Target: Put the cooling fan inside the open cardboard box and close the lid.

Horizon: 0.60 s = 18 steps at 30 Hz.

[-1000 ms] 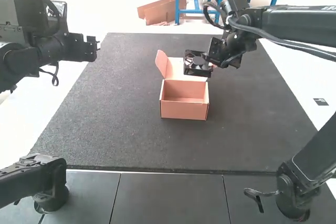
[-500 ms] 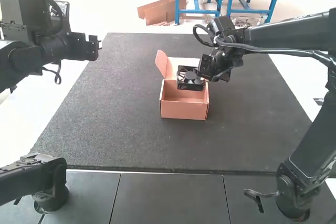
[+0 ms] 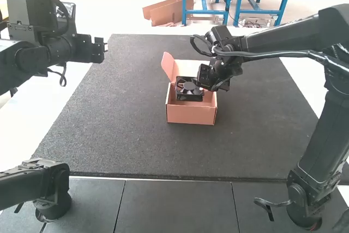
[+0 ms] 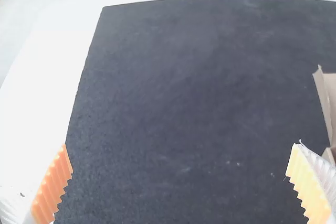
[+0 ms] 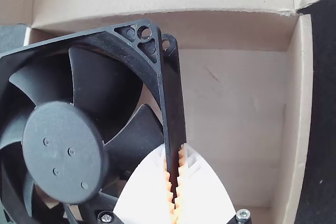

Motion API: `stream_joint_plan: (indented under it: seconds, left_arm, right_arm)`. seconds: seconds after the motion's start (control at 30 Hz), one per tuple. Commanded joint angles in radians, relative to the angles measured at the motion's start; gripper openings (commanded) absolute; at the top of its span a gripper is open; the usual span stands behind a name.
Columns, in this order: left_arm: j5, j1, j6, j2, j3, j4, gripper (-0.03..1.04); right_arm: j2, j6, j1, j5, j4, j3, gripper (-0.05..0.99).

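A small brown cardboard box (image 3: 191,111) stands open in the middle of the black mat, its lid flap (image 3: 168,67) upright at the back left. The black cooling fan (image 3: 189,88) hangs tilted in the box's opening, partly below the rim. My right gripper (image 3: 203,84) is shut on the fan's frame edge; in the right wrist view the orange pads (image 5: 175,187) pinch the fan (image 5: 79,135) above the box's inner floor (image 5: 236,124). My left gripper (image 3: 98,50) hovers open over the mat's far left edge, its orange pads (image 4: 48,187) wide apart over bare mat.
The black mat (image 3: 120,124) covers the table around the box. A corner of the box flap (image 4: 326,103) shows at the edge of the left wrist view. Flattened cardboard (image 3: 163,10) lies on the floor beyond the table.
My right gripper carried the fan leftward and down, from above the box's back right corner into its opening. The left arm barely shifted.
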Motion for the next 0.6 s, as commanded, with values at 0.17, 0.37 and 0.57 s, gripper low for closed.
stream_joint_plan:
  seconds: [0.17, 0.37, 0.57]
  left_arm:
    - [-0.007, 0.005, 0.010, -0.003, 0.012, 0.002, 0.97]
    - [-0.007, 0.004, 0.010, 0.027, 0.050, -0.018, 0.97]
    - [-0.004, 0.002, 0.012, 0.108, 0.102, 0.010, 0.97]
  right_arm:
    - [0.014, 0.005, 0.003, -0.004, 0.081, -0.041, 0.00]
    - [0.011, 0.030, -0.020, -0.082, 0.125, -0.014, 0.49]
    - [-0.060, 0.024, -0.092, -0.237, 0.078, 0.106, 0.91]
